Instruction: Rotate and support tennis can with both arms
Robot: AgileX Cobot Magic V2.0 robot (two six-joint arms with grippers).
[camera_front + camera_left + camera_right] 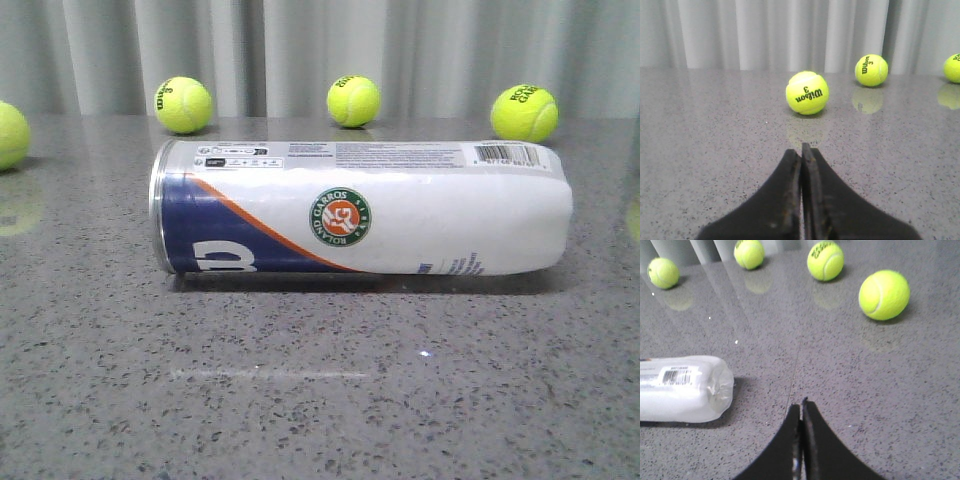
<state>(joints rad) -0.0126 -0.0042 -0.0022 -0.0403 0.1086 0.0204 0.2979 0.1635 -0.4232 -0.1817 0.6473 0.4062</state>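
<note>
From the front, the tennis can [360, 208] lies on its side mid-surface [320, 400], silver rim leftward, four balls along the far edge. The left gripper [801, 155], jaws pressed together and empty, faces a ball [807, 93]. The right gripper [801, 407], likewise closed on nothing, sits near the can's plastic end; the tube looks light, smooth and prone to rolling, so its two ends seem the best holds.

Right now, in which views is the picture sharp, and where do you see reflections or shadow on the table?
Front view: the tennis can is sharp, with a dark shadow under it and a small glare spot on the table. Left wrist view: the shut left claw is blurred; a tennis ball reflects faintly. Right wrist view: balls reflect faintly; the right claw is blurred.
</note>
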